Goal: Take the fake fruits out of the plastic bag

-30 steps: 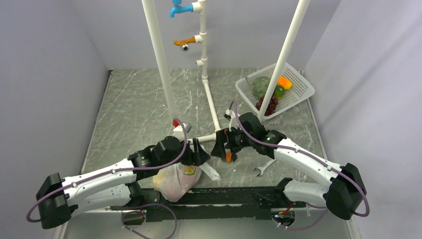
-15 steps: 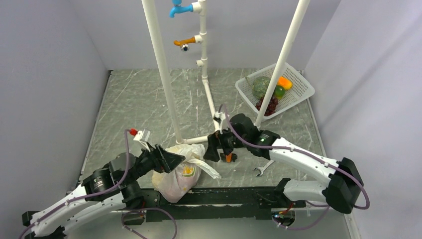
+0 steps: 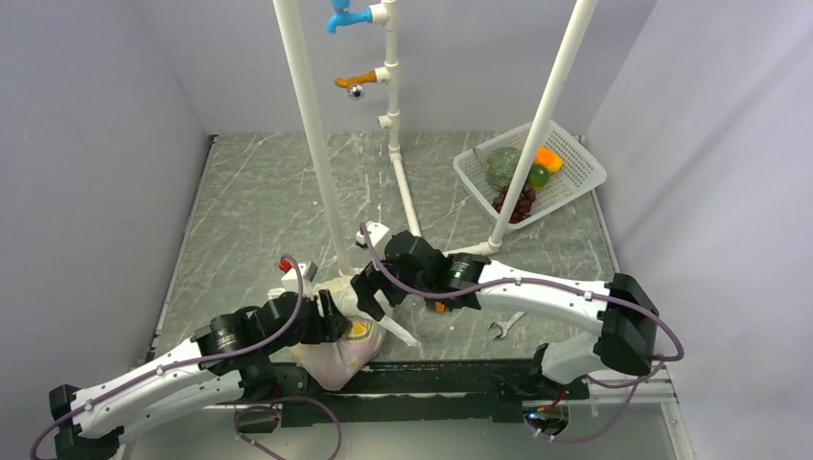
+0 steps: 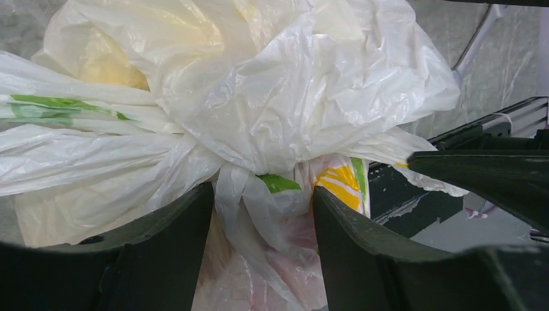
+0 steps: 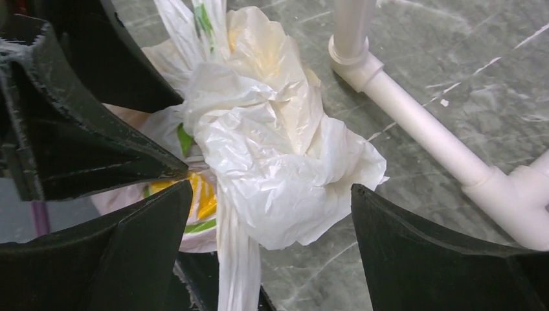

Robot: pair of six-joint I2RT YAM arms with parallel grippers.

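Note:
The plastic bag (image 3: 337, 353), white with lemon prints, lies at the table's near edge with its top bunched up. The fake fruits show only as pinkish (image 4: 259, 278) and yellowish (image 4: 110, 65) shapes through the film. My left gripper (image 3: 336, 314) comes in from the left. Its jaws (image 4: 263, 191) stand apart around the bag's gathered neck, and the plastic between them hangs loose. My right gripper (image 3: 369, 292) reaches in from the right, wide open (image 5: 272, 188) astride the crumpled white top (image 5: 278, 149). One handle strip (image 5: 238, 259) hangs down between its fingers.
White pipe frame posts (image 3: 312, 144) and a floor pipe (image 5: 414, 123) stand just behind the bag. A white basket (image 3: 575, 177) with a green melon, an orange fruit and dark grapes sits at the back right. A wrench (image 3: 506, 326) and a small orange thing (image 3: 439, 307) lie right of the bag. A black rail (image 3: 431, 379) runs along the near edge.
My left arm pulled back to the left, then returned to the bag with its jaws around the neck. My right gripper moved left, from beside the bag to over its top.

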